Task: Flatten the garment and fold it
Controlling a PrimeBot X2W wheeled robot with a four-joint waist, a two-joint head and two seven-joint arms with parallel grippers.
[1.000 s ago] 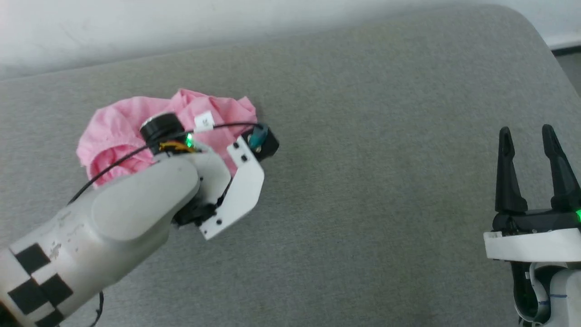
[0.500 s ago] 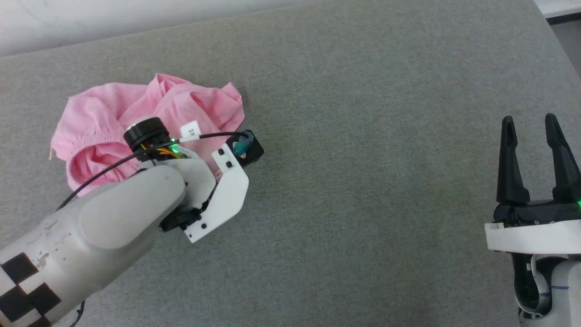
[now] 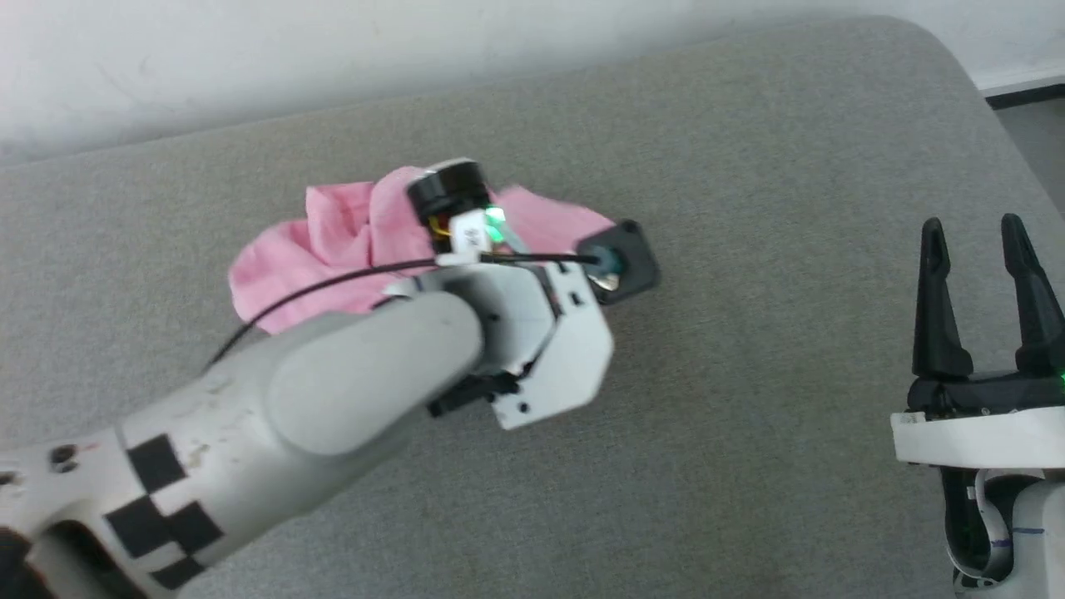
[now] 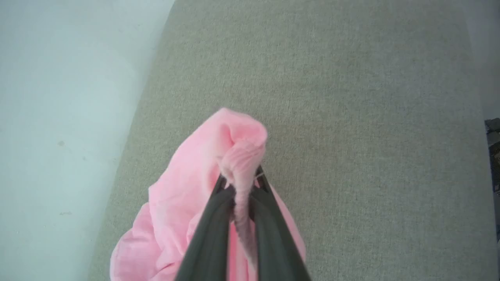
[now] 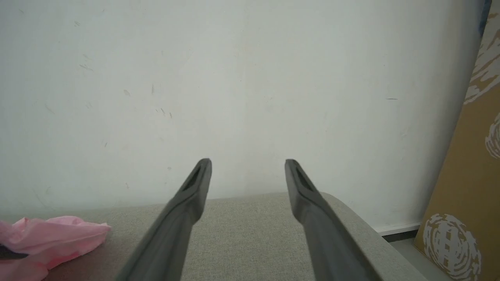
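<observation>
Two grippers: the left gripper (image 4: 241, 182) is pinched tight on a gathered fold of the pink garment (image 4: 183, 183) — the right gripper (image 3: 971, 233) stands wide apart, empty.

The right gripper (image 5: 248, 168) holds its two dark fingers spread wide apart above the grey padded surface (image 5: 250, 234). The pink garment (image 5: 58, 234) lies crumpled on it to the left, near the white wall (image 5: 234, 78).
</observation>
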